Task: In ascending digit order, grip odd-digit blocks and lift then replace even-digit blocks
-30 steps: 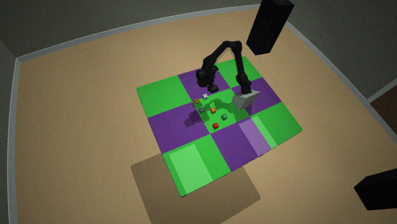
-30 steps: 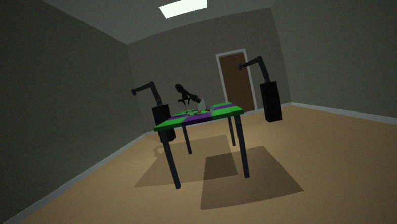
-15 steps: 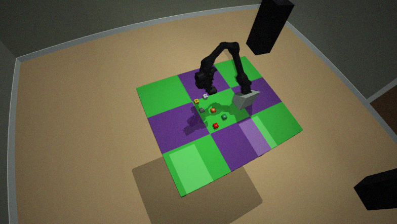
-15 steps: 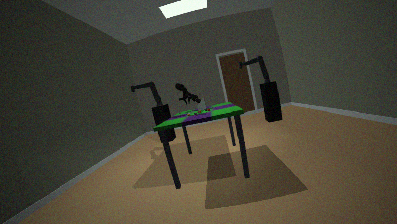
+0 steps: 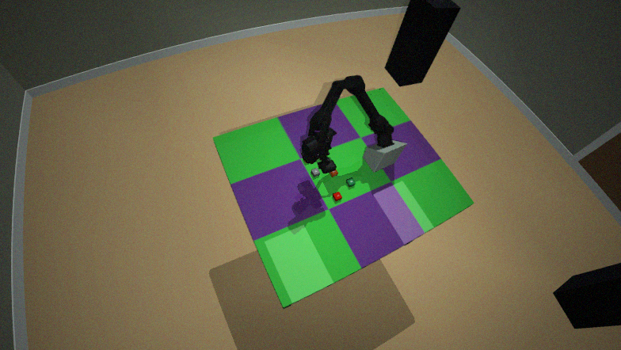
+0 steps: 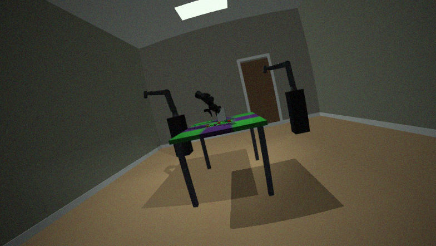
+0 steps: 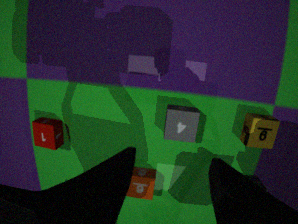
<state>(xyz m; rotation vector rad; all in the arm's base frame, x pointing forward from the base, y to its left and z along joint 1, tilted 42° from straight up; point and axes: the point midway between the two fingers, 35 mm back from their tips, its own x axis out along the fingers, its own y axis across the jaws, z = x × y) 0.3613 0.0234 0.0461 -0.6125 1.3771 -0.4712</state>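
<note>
The digit on the orange block (image 5: 333,173) (image 7: 143,184) is too blurred to settle in the wrist view; a black gripper finger (image 7: 117,175) cuts across its side. The teal block (image 5: 351,182) shows no readable digit from above. In the exterior view, blocks above the near edge of the green-and-purple checkered bench (image 5: 264,156) (image 6: 219,129) are specks, digits unreadable. Both black gripper fingers run off the wrist frame. Two black pedestals (image 5: 419,43) (image 5: 596,299) are cropped from above.
</note>
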